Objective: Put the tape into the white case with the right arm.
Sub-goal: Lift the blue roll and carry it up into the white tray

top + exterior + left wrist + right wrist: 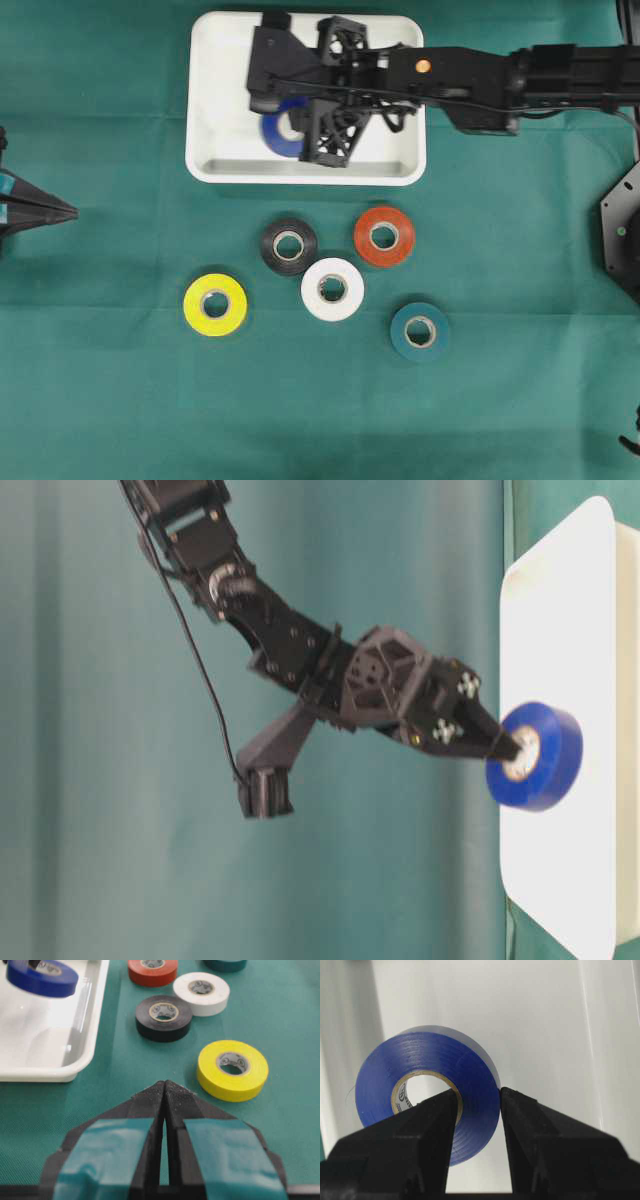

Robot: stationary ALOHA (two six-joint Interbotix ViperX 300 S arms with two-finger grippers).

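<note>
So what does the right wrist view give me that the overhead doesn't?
Only the right wrist view shows the grip: the right hand pinches the blue tape's wall, one finger through the core, one outside. Only the overhead shows five rolls on the green cloth: black, red, white, yellow, teal, plus the parked left hand. Both show the blue tape over the white case.
</note>
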